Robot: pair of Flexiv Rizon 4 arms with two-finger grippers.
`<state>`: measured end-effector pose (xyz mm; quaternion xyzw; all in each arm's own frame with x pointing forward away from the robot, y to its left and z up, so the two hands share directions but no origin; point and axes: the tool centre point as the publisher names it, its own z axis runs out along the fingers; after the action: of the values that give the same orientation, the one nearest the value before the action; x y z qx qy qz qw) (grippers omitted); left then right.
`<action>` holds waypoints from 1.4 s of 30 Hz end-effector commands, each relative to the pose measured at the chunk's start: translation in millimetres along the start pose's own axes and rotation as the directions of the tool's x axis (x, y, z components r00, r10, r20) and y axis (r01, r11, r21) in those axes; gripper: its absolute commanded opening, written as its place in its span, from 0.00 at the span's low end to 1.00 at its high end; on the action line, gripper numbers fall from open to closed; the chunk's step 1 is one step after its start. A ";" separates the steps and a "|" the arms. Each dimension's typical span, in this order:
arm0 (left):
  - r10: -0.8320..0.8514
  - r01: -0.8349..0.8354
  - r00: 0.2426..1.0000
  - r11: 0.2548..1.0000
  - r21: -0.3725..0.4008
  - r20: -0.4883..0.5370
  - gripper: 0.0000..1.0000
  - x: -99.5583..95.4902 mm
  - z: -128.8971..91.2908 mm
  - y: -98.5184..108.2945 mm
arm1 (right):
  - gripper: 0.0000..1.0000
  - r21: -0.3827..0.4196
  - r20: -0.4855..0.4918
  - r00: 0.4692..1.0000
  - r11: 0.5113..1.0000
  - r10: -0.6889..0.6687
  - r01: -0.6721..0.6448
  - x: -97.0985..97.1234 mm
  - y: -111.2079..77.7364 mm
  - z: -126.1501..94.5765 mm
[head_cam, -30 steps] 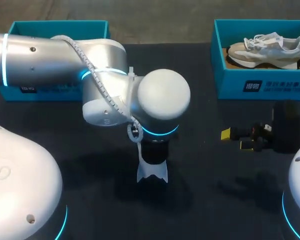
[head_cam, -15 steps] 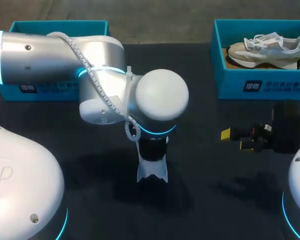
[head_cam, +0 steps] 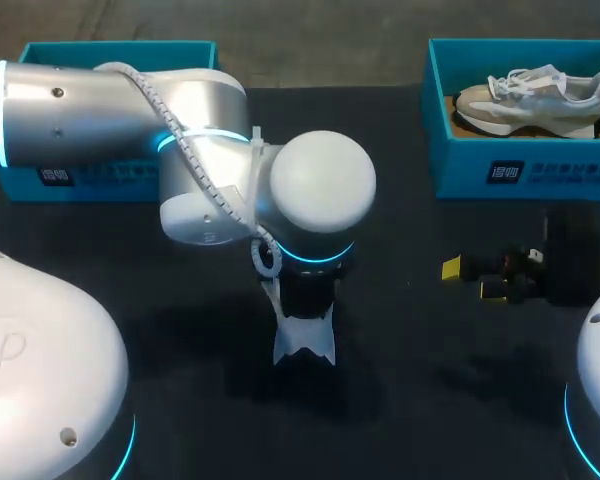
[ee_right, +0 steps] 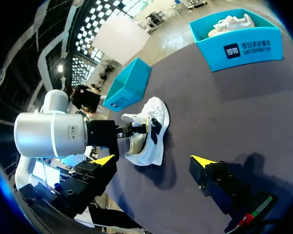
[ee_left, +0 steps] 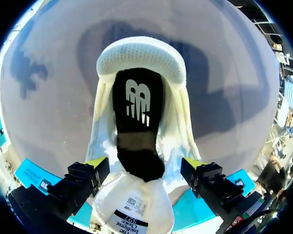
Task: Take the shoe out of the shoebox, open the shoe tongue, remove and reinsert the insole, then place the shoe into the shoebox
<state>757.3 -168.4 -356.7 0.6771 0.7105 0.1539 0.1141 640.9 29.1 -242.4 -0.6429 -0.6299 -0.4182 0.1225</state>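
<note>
As far as I can see, left gripper (ee_left: 144,163): wide, straddling the tongue (ee_left: 132,200) of the shoe (ee_left: 139,53)
right gripper (ee_right: 154,159): wide, empty

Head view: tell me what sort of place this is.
Probably a robot shoe-handling test bench: a dark table, a teal shoebox holding a sneaker, another shoe at the left end effector.
</note>
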 end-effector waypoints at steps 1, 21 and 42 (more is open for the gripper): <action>0.004 -0.005 1.000 1.000 0.007 0.004 1.00 2.9 -0.3 0.0 | 1.00 -0.002 0.000 1.000 1.000 0.000 0.000 0.9 -2.1 -3.5; 0.011 -0.010 1.000 1.000 -0.007 0.019 1.00 6.7 -23.3 29.4 | 1.00 -0.002 0.000 1.000 1.000 0.000 0.000 0.9 -2.1 -3.5; -0.010 0.007 0.998 0.999 0.050 0.063 0.44 18.6 -38.0 85.2 | 1.00 -0.002 0.000 1.000 1.000 0.000 0.000 0.9 -2.1 -3.5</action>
<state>816.5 -152.3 -286.3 0.6779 0.7144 0.1240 0.1211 640.9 29.1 -242.4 -0.6429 -0.6299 -0.4182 0.1225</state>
